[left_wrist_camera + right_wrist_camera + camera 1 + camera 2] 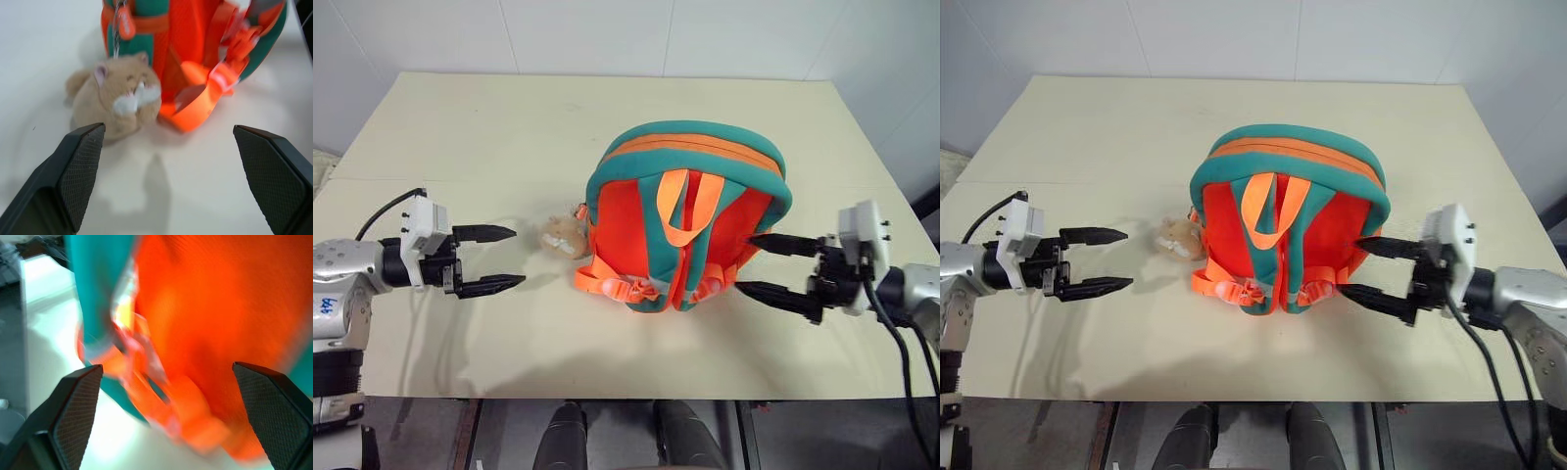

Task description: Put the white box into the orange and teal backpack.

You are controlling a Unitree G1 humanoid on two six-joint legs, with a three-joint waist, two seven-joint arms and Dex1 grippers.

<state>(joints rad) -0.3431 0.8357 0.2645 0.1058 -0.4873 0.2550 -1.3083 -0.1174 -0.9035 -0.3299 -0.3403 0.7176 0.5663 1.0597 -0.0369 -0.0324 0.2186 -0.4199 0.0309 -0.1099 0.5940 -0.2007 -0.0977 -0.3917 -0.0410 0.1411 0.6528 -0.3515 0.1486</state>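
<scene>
The orange and teal backpack point(685, 215) stands upright on the middle of the table, with its straps and orange buckles toward me. A small tan plush animal point(563, 237) hangs off its left side and rests on the table. My left gripper point(517, 257) is open, level with the plush and a short gap to its left, holding nothing. My right gripper point(745, 262) is open at the backpack's lower right side, fingertips right at the fabric and gripping nothing. In the left wrist view the plush point(117, 98) lies just past the open fingers point(83, 161). The white box is out of view.
The cream table point(489, 127) stretches wide behind and to the left of the backpack. Its front edge runs well below both grippers. A pale wall stands behind the table's far edge.
</scene>
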